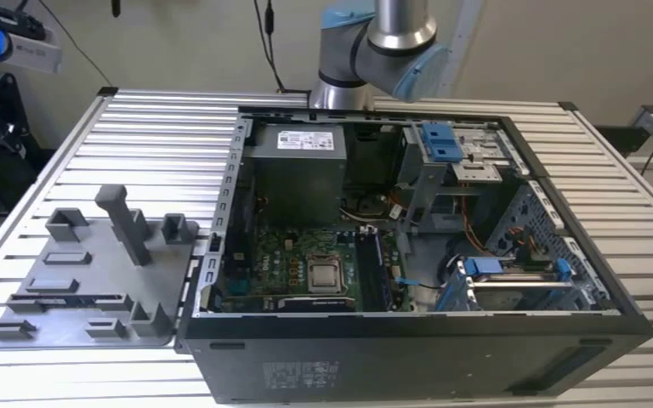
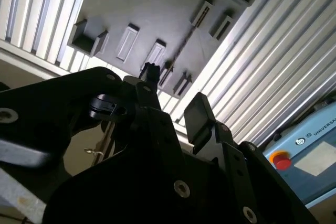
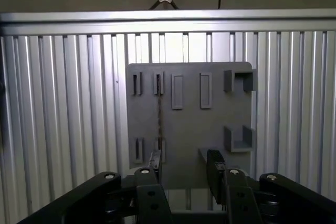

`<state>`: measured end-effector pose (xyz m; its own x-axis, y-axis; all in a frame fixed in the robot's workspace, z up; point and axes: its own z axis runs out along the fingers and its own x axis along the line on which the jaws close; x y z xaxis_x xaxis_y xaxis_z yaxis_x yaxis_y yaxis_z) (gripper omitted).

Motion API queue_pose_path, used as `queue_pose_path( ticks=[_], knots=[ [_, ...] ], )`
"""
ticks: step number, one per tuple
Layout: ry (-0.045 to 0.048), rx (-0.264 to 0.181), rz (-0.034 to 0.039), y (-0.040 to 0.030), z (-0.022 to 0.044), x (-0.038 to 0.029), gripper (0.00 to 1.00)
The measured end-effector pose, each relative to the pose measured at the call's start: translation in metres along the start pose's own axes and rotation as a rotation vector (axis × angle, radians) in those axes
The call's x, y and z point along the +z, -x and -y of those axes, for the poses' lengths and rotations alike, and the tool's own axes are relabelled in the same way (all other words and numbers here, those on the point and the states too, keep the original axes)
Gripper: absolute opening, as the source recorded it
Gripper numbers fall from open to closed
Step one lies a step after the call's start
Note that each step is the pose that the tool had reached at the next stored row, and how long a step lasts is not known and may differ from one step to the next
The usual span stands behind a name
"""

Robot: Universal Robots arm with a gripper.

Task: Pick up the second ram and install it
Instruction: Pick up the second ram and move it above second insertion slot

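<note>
The second ram [image 3: 159, 114] stands on its thin edge in the slots of the grey holder plate [image 3: 189, 124]; in the second wrist view the ram [image 2: 184, 45] shows as a thin dark line. In the exterior view the ram [image 1: 71, 299] is a dark strip near the front of the holder plate [image 1: 88, 255]. My gripper [image 3: 185, 167] hangs well above the plate, open, with nothing between its black fingers [image 3: 214, 163]. One fingertip lines up roughly over the ram's near end. The second wrist view shows the gripper [image 2: 173, 95] open too.
An open computer case [image 1: 417, 340] lies on the slatted metal table [image 1: 145, 127], on the exterior view's right of the plate, with its motherboard [image 1: 303, 263] exposed. Upright blocks [image 1: 122, 221] rise from the plate. A control box with a red button [image 2: 282, 160] sits beyond the table.
</note>
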<state>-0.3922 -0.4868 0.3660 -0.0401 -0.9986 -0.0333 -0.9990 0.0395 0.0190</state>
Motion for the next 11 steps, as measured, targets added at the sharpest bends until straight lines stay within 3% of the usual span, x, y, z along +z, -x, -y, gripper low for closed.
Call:
queue_pose_path(
  ticks=[11],
  knots=[
    [0.0000, 0.000, 0.0000, -0.0003, 0.0002, 0.0104, 0.48]
  ],
)
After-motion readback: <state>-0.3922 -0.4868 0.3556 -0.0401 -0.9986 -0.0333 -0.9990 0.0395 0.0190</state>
